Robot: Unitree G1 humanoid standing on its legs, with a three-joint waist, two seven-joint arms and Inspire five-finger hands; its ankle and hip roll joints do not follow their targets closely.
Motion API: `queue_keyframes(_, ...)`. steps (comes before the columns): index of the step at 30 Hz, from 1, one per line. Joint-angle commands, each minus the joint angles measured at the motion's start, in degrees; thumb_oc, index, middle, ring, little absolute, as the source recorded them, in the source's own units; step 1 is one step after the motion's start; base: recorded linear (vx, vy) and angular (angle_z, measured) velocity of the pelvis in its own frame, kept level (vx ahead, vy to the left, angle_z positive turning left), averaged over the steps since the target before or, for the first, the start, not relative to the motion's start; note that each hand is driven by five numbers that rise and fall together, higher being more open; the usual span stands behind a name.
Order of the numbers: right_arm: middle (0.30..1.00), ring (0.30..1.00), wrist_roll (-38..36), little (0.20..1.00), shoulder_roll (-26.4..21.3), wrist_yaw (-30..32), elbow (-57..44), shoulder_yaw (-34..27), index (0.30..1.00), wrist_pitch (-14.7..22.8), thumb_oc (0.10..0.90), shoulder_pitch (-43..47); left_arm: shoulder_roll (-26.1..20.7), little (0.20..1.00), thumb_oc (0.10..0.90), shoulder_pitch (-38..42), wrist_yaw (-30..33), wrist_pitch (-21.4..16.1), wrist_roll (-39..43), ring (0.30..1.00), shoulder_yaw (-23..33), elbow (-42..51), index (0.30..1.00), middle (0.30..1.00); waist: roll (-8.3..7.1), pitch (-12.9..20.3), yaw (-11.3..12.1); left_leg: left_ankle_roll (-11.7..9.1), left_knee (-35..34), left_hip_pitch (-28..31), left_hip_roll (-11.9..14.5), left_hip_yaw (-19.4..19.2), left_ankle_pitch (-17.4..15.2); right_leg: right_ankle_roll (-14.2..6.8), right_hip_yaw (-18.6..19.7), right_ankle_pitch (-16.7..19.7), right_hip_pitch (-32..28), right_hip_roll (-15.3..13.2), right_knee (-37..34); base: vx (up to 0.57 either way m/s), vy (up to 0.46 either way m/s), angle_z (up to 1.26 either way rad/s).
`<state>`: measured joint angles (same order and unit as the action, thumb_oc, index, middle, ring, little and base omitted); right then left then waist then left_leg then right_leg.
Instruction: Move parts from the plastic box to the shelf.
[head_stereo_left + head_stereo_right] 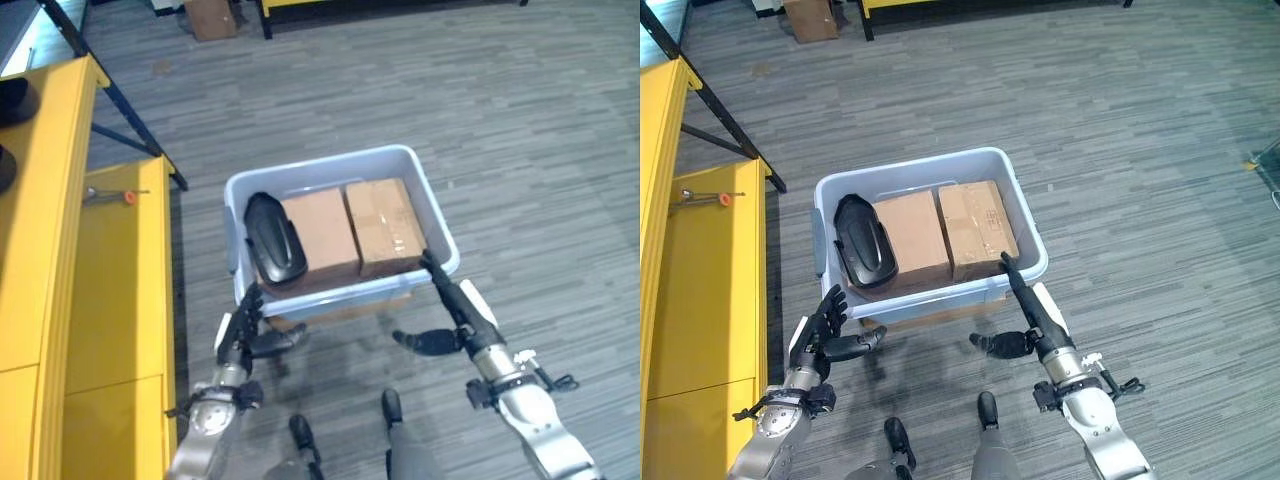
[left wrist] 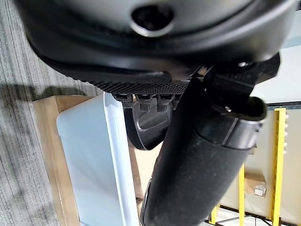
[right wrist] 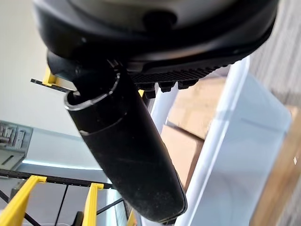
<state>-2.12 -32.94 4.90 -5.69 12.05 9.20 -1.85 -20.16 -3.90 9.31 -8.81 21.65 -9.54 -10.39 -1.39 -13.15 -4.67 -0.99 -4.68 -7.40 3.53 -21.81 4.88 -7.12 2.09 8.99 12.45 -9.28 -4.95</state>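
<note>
In the left eye view, a pale plastic box (image 1: 437,232) sits on a cardboard box, holding two cardboard boxes (image 1: 352,228) side by side and a black part (image 1: 273,238) lying at the left end. The left hand (image 1: 243,330) hangs just outside the near left corner of the box, fingers straight and spread, thumb out, holding nothing. The right hand (image 1: 452,300) has straight fingers reaching to the near right corner of the rim. A yellow shelf (image 1: 95,260) stands to the left.

The right eye view shows the same layout, with the black part inside the box and a tool on the shelf.

The left wrist view looks past the thumb (image 2: 197,155) at the box wall (image 2: 94,155) and the black part beyond it.

The right wrist view shows the thumb (image 3: 127,155) beside the rim (image 3: 214,136), cardboard boxes inside.

Risk: straight fingers at the rim could push the box away or tip it instead of grasping, and the smooth black part may slip from a loose pinch.
</note>
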Motion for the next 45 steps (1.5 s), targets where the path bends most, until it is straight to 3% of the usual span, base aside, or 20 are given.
queue_keyframes(1, 1.000, 1.000, 4.13, 1.000, -2.07, 4.43, -2.21, -3.91, 1.000, 5.89, 0.900, 9.92, -3.84, 1.000, 0.900, 4.67, 0.36, -6.10, -1.17, 1.000, 0.60, 4.09, 1.000, 1.000, -1.28, 0.14, 1.32, -2.56, 1.94, -0.30, 3.22, 3.69, 0.19, -4.33, -1.60, 0.80, -1.55, -3.61, 0.98, -0.04, -0.032, 0.02)
queue_keyframes(8, 1.000, 1.000, 11.46, 1.000, -11.46, 6.93, -0.10, -0.52, 1.000, 4.55, 0.900, 22.79, -5.00, 1.000, 0.900, 7.63, 0.22, -6.40, 0.05, 1.000, -0.74, 4.19, 1.000, 1.000, -1.24, -3.34, 2.60, -2.78, 3.48, -4.98, 3.16, 5.42, 0.78, -4.12, -2.82, 1.57, 1.59, -3.87, 1.64, -0.06, -0.032, 0.06)
queue_keyframes(11, 1.000, 1.000, 16.95, 1.000, -17.49, 7.63, 2.82, 3.75, 1.000, 3.04, 0.900, 31.60, -5.84, 1.000, 0.900, 8.89, 0.81, -6.64, 0.61, 1.000, -0.79, 5.10, 1.000, 1.000, -1.36, -5.92, 3.71, -3.00, 4.42, -7.29, 3.24, 6.66, 1.05, -3.81, -3.80, 1.31, 2.71, -4.04, 2.57, -0.06, -0.038, 0.20)
queue_keyframes(17, 1.000, 1.000, 20.65, 1.000, -23.14, 8.46, 6.23, 7.61, 1.000, 1.54, 0.900, 40.21, -6.27, 1.000, 0.900, 9.74, 1.73, -6.81, 0.82, 1.000, -0.24, 5.63, 1.000, 1.000, -1.37, -8.38, 4.90, -3.31, 4.72, -10.76, 3.58, 8.03, 2.46, -3.42, -5.15, 1.42, 5.04, -4.10, 3.63, -0.04, -0.034, 0.14)
queue_keyframes(19, 1.000, 1.000, 24.64, 1.000, -28.13, 7.77, 8.87, 13.15, 1.000, 0.24, 0.900, 47.92, -6.76, 1.000, 0.900, 9.87, 1.85, -6.78, 1.02, 1.000, -0.37, 6.33, 1.000, 1.000, -1.67, -9.85, 5.91, -3.60, 4.69, -12.15, 3.79, 8.88, 2.79, -3.11, -6.16, 0.94, 5.83, -3.85, 4.39, -0.02, -0.044, 0.28)
queue_keyframes(22, 1.000, 1.000, 25.07, 1.000, -28.65, 8.11, 9.98, 14.91, 1.000, 0.28, 0.900, 50.23, -6.68, 1.000, 0.900, 9.77, 1.87, -6.71, 1.05, 1.000, -0.11, 6.69, 1.000, 1.000, -1.65, -10.07, 6.02, -3.62, 4.72, -12.99, 3.90, 8.98, 3.17, -2.95, -6.18, 1.12, 6.69, -3.68, 4.67, -0.02, -0.023, 0.13)
queue_keyframes(23, 1.000, 1.000, 29.32, 1.000, -31.57, 7.68, 12.05, 19.99, 1.000, -0.44, 0.900, 55.75, -7.32, 1.000, 0.900, 9.38, 1.84, -6.77, 1.35, 1.000, -0.14, 7.15, 1.000, 1.000, -1.98, -10.91, 7.06, -3.79, 4.84, -13.76, 4.05, 9.68, 3.14, -2.69, -6.72, 0.49, 7.21, -3.43, 5.35, -0.01, -0.030, 0.06)
queue_keyframes(30, 1.000, 1.000, 36.21, 1.000, -36.47, 7.12, 18.10, 33.90, 1.000, -1.45, 0.900, 69.98, -8.15, 1.000, 0.900, 9.76, 2.60, -7.18, 1.73, 1.000, 0.40, 8.13, 1.000, 1.000, -2.23, -11.94, 8.42, -4.06, 4.45, -16.03, 4.30, 11.36, 4.23, -2.03, -8.22, -0.10, 9.06, -2.98, 6.68, -0.01, -0.028, 0.10)
queue_keyframes(38, 1.000, 1.000, 39.14, 1.000, -40.29, 6.20, 14.28, 40.76, 1.000, -1.39, 0.900, 79.10, -8.58, 1.000, 0.900, 9.97, 3.32, -7.02, 1.48, 1.000, 1.54, 8.15, 1.000, 1.000, -2.74, -11.83, 8.88, -4.16, 3.87, -17.33, 4.22, 12.56, 4.77, -1.62, -9.24, -0.73, 10.01, -2.53, 7.30, 0.01, -0.009, 0.10)
queue_keyframes(45, 1.000, 1.000, 40.08, 1.000, -42.38, 6.15, 11.19, 42.35, 1.000, -1.54, 0.900, 82.24, -8.69, 1.000, 0.900, 9.59, 3.42, -6.77, 1.29, 1.000, 2.04, 8.74, 1.000, 1.000, -3.06, -11.96, 8.84, -4.30, 3.58, -17.53, 4.19, 13.23, 4.74, -1.53, -9.98, -1.10, 9.72, -2.53, 7.21, 0.01, 0.002, 0.06)
